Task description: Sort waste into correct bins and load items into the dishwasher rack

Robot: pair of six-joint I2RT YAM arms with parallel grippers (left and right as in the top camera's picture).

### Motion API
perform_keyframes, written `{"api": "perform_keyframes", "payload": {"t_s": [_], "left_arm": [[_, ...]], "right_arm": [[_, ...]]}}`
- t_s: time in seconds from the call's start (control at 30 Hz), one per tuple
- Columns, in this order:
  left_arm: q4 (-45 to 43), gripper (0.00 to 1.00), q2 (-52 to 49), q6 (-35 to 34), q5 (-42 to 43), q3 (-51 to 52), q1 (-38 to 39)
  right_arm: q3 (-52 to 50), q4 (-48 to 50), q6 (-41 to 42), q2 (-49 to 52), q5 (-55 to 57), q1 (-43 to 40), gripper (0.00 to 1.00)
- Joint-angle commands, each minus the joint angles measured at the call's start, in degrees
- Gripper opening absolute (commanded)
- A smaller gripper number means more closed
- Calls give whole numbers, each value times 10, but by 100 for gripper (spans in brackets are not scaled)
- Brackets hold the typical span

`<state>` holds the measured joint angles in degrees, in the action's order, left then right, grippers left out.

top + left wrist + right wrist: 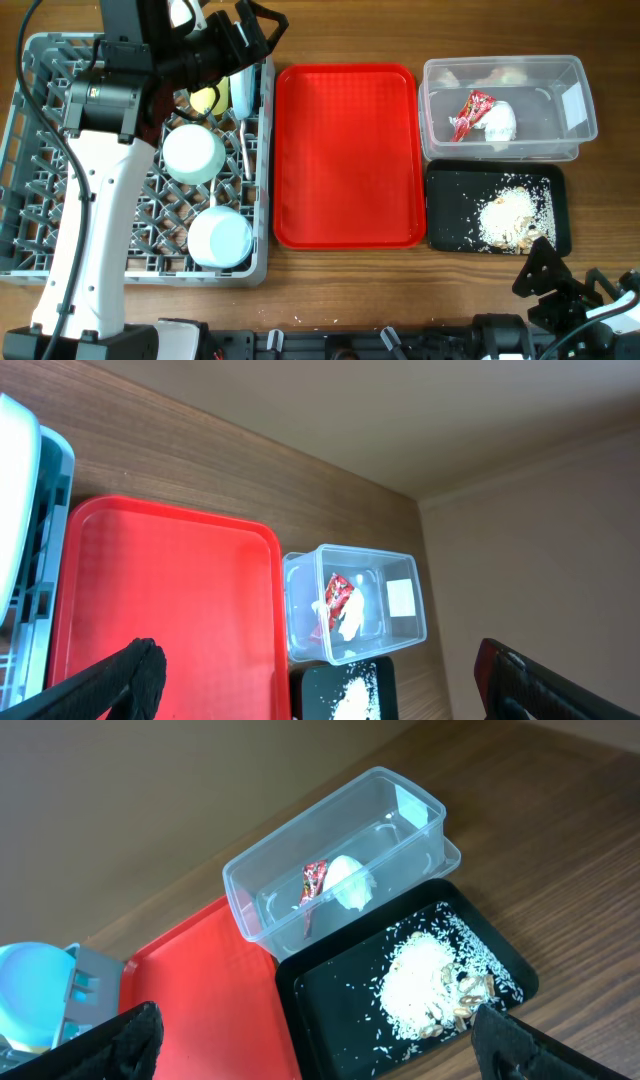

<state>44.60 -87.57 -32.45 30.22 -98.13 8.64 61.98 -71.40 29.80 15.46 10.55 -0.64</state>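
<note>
Your dishwasher rack (40, 200) looks loaded. Two pale blue round dishes sit on its pegs: one mid-rack (193, 152), and the bowl (220, 238) at the front. What seems to be the pale blue plate (243, 92) stands on edge at the back right corner. The flat red serving tray (345, 155) lies bare on the counter (600, 40) between the rack and the bins, so I judge nothing is left to collect from it.

The clear tub (575, 100) holds the paper waste, and the black tray (450, 200) in front of it holds the food scraps (508, 215).

Your left gripper (315, 665) hangs above the rack's back right corner, spread wide and empty. Your right gripper (312, 1030), parked high at the front right, is likewise spread and empty.

The small yellow cup (205, 100) is in the rack beside the plate. A white utensil (247, 150) lies along the right wall, but you cannot tell whether fork and spoon are both there. The crumpled napkin (500, 120) and the red wrapper (470, 112) touch inside the tub. The sorting appears finished.
</note>
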Motion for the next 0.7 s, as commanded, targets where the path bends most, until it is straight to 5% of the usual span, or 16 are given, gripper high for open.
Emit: {"api": "perform_keyframes", "payload": {"t_s": [0.0,0.2,0.33,0.53,0.67], "left_arm": [[-1,100,1,9,-5,-1,2],[-1,100,1,9,-5,-1,2],[-1,100,1,9,-5,-1,2],[-1,100,1,9,-5,-1,2],[-1,100,1,9,-5,-1,2]], "right_arm": [[-3,0,4,-3,5,-2,100],[-37,45,-20,-22,35,0,100],[-177,324,-176,-101,-40,22,100],[-463,757,-184,-150,-138,23,100],[-593,857,-178,-153,-145,28,100]]}}
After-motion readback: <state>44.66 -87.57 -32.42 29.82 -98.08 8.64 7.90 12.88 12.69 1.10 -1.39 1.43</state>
